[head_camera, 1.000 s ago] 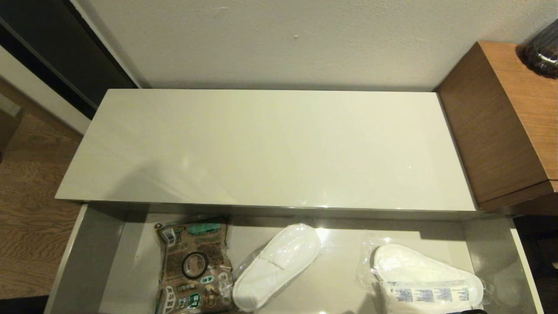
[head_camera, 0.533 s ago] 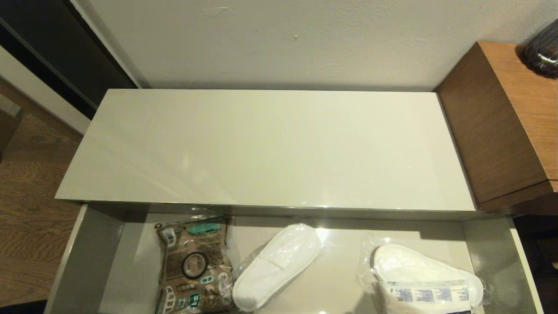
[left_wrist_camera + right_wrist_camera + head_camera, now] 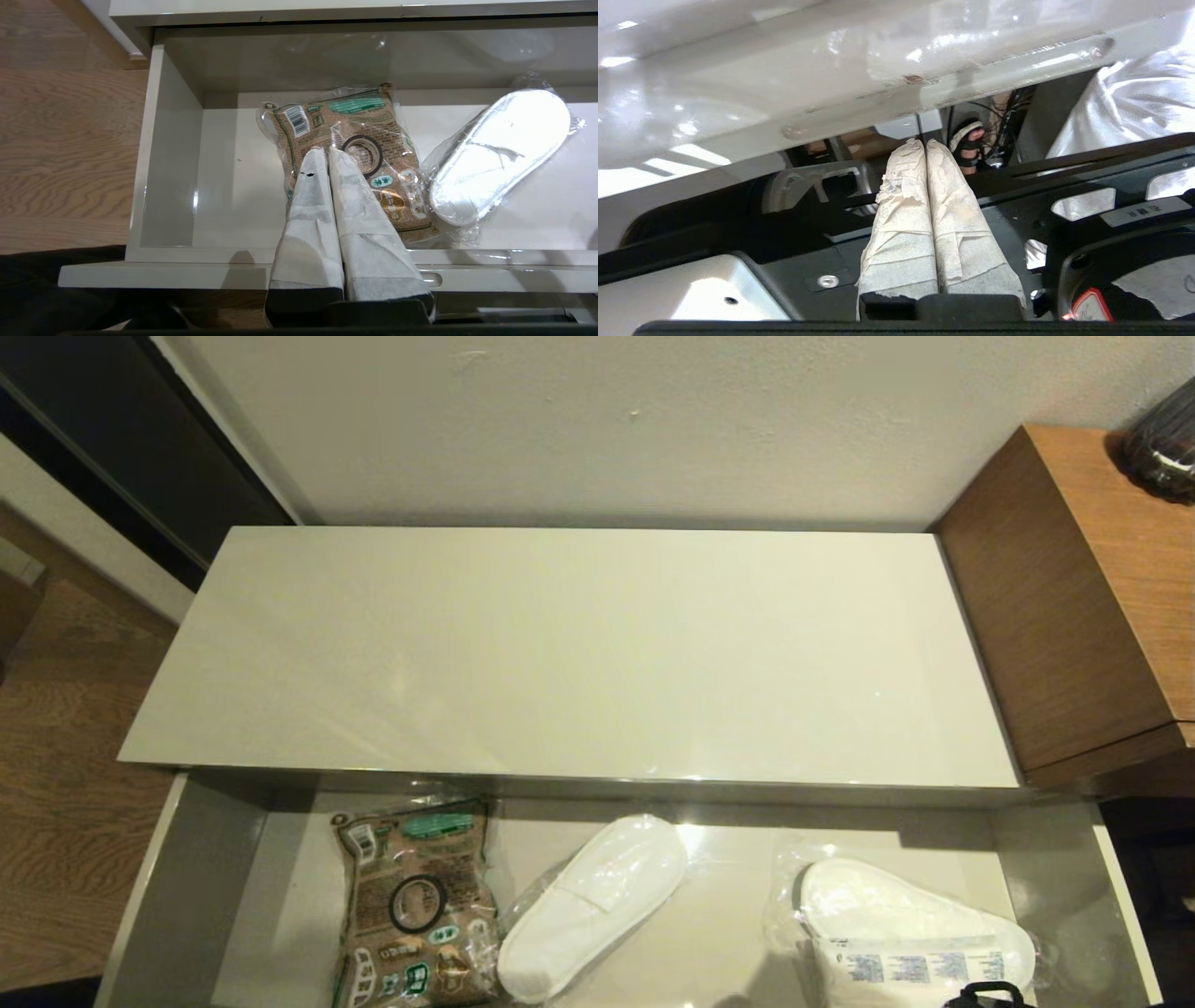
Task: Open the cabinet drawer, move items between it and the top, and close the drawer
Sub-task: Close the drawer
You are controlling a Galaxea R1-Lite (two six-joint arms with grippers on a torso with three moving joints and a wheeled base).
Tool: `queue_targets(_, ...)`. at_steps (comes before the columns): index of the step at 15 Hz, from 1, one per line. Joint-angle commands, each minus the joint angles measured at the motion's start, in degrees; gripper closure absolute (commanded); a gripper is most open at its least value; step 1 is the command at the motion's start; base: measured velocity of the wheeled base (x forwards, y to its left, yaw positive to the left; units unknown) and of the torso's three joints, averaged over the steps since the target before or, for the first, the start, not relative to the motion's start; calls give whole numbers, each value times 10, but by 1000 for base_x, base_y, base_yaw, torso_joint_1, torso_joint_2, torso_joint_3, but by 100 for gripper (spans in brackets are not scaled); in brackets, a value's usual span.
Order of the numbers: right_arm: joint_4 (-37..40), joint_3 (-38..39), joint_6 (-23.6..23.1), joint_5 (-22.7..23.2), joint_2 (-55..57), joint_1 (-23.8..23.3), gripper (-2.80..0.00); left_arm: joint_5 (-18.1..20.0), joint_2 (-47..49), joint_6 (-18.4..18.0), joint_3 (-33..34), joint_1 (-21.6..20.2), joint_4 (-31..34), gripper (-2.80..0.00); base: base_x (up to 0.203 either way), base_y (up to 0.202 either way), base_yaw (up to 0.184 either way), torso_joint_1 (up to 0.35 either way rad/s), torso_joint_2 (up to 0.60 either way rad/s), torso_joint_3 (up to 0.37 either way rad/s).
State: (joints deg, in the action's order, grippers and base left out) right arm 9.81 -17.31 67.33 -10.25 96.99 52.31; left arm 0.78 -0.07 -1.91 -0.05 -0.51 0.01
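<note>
The cabinet drawer (image 3: pixel 187 887) stands pulled out below the bare glossy top (image 3: pixel 579 653). Inside it, a small black tape roll (image 3: pixel 393 903) lies on a brown printed bag (image 3: pixel 411 840). A plastic-wrapped white slipper (image 3: pixel 593 905) lies in the middle. A white packet with blue print (image 3: pixel 920 966) rests on a second wrapped slipper (image 3: pixel 878 905) at the right. My left gripper (image 3: pixel 327 151) is shut and empty above the drawer (image 3: pixel 173 163), its tips over the bag (image 3: pixel 327 116) beside the tape roll (image 3: pixel 379 154). My right gripper (image 3: pixel 924 142) is shut and empty, low under the drawer front.
A taller brown wooden unit (image 3: pixel 1074 597) adjoins the cabinet on the right, with a dark ribbed object (image 3: pixel 1162 443) on it. A wall runs behind; wooden floor (image 3: pixel 56 747) lies to the left. A black part of my right arm (image 3: pixel 980 994) shows at the bottom edge.
The black part of my right arm has come up a little further into the bottom right of the head view. A shadow has left the top's left side. The drawer's contents have not moved.
</note>
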Motion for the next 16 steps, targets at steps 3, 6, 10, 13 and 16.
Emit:
queue_targets(3,-2,4,12,-5,-7,0,0,0,1,0,0,0,0,0,0,0,0,0,0,0)
queue_targets(6,0,3,23,-12,-63,0,0,0,1,0,0,0,0,0,0,0,0,0,0,0)
queue_targets(10,52,18,64,-26,-118,1,0,0,1,0,0,0,0,0,0,0,0,0,0,0)
queue_targets(13,103,6,64,-30,-212,0,0,0,1,0,0,0,0,0,0,0,0,0,0,0)
queue_targets(16,134,-13,63,-31,-223,0,0,0,1,0,0,0,0,0,0,0,0,0,0,0)
